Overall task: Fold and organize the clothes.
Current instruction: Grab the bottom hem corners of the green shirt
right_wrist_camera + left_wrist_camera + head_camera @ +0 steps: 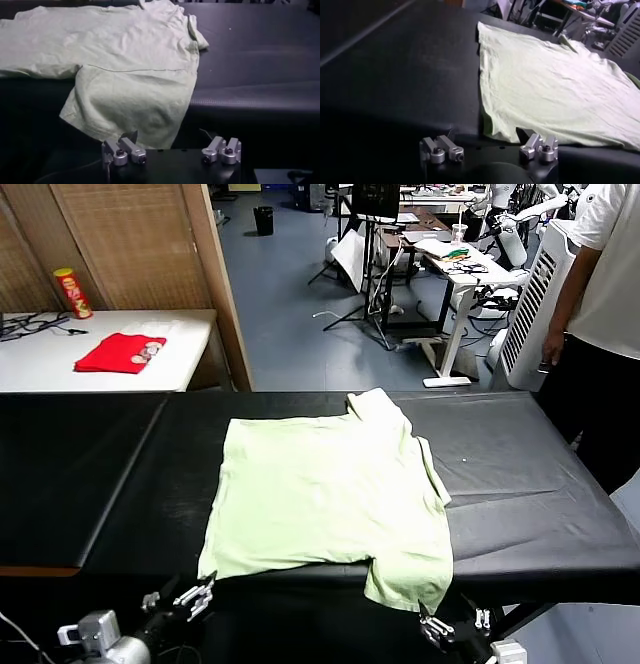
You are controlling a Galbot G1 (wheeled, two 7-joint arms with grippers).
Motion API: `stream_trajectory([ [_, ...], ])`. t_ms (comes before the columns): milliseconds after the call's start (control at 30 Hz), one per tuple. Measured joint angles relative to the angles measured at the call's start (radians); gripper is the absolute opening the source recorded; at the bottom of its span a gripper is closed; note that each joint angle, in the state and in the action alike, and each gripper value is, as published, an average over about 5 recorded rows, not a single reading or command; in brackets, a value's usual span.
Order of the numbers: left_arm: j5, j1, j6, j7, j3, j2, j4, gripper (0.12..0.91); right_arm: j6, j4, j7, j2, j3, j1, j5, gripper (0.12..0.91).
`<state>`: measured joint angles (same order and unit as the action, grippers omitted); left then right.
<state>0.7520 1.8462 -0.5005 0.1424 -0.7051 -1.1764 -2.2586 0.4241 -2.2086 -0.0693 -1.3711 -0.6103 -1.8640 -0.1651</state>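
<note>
The clothes, one pale green short-sleeved shirt [325, 489], lie spread flat on the black table [530, 484], collar at the right side. One sleeve [410, 579] hangs over the table's front edge. My left gripper [175, 599] is in front of the front edge, near the shirt's near-left corner [497, 131]. It is open and holds nothing [490, 146]. My right gripper [455, 626] is low in front of the table, just below the hanging sleeve [132, 107]. It is open too, with nothing between its fingers [172, 148].
A small red folded garment [120, 352] and a red-and-yellow can [72, 292] sit on a white table at the back left. A wooden partition [215, 284] stands behind the black table. A person [600, 334] stands at the far right.
</note>
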Motion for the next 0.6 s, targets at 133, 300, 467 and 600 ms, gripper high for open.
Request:
stream_trajectory([
  [133, -0.003, 0.000, 0.006, -0.008, 0.000, -0.001, 0.001, 0.798, -0.006, 0.006, -0.001, 0.000, -0.001, 0.007, -0.001, 0.798],
  [300, -0.036, -0.005, 0.003, -0.038, -0.001, -0.004, 0.005, 0.798, -0.014, 0.017, -0.003, 0.001, -0.002, 0.017, -0.001, 0.763],
  [467, -0.044, -0.011, 0.005, -0.038, 0.002, -0.009, 0.013, 0.796, -0.016, 0.025, -0.003, 0.000, -0.001, 0.023, -0.001, 0.655],
  [600, -0.053, -0.016, 0.008, -0.039, 0.009, -0.011, 0.018, 0.693, -0.017, 0.029, -0.003, -0.004, 0.001, 0.031, 0.000, 0.517],
])
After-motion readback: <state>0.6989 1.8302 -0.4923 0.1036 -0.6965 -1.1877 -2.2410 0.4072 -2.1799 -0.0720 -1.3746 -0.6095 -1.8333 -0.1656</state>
